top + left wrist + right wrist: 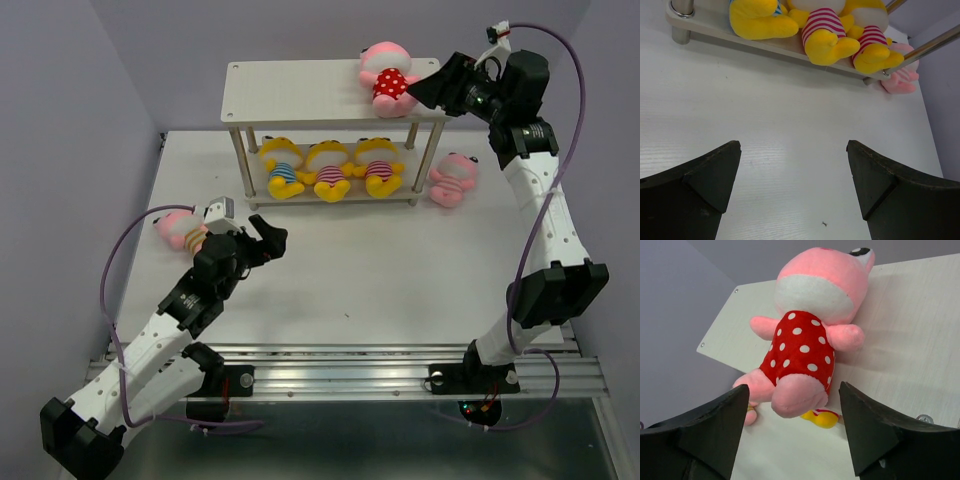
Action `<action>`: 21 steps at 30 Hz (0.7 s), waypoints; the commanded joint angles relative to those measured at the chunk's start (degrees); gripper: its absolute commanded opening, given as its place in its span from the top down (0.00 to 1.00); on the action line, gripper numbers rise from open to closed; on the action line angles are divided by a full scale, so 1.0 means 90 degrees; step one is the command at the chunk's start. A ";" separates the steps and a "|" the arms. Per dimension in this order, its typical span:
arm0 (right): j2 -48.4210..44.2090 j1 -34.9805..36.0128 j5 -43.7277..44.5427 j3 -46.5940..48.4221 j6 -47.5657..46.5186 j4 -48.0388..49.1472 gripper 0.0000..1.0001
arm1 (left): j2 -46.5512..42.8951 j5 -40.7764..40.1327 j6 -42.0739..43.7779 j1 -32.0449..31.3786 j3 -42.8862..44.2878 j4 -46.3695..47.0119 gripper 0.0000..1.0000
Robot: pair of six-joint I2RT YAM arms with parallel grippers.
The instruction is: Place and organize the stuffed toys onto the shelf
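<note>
A white table (400, 290) fills the middle of the top view, closed in by pale lavender walls (60, 120), with a metal rail (350, 365) along its bottom edge where both arms are bolted.

At the left of the frame a left pink striped toy (178, 228) lies on the table. Just to its right is the left arm, which rises from the lower left corner and stretches low towards the centre. The left gripper (268, 240) is spread wide and holds nothing. In its wrist view the left gripper (794, 147) has only bare tabletop between its fingers.

The shelf (300, 90) stands at upper centre. Three yellow toys (330, 170) lie side by side on its lower board.

A polka-dot toy (388, 78) lies at the right end of the top board, feet hanging over the edge. The right arm rises from the lower right and bends left at the top. The right gripper (425, 90) is released, and its wrist view shows the polka-dot toy (805, 340) with its legs between the parted fingers. I cannot tell whether the fingers touch the toy.

A right pink striped toy (452, 180) sits on the table beside the shelf's right leg.
</note>
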 commanded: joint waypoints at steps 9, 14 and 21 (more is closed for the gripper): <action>-0.1304 -0.0035 0.1203 -0.0214 -0.0239 0.0140 0.00 | -0.0002 -0.1147 -0.1355 -0.0028 0.0816 -0.1562 0.01; -0.2279 -0.0035 0.2560 -0.1151 -0.0132 0.0149 0.00 | 0.0281 -0.2241 -0.2588 0.0011 0.1323 -0.3357 0.01; -0.3482 -0.0035 0.3977 -0.3172 0.0200 0.0140 0.00 | 0.0876 -0.1657 -0.2278 0.1403 0.1500 -0.3382 0.01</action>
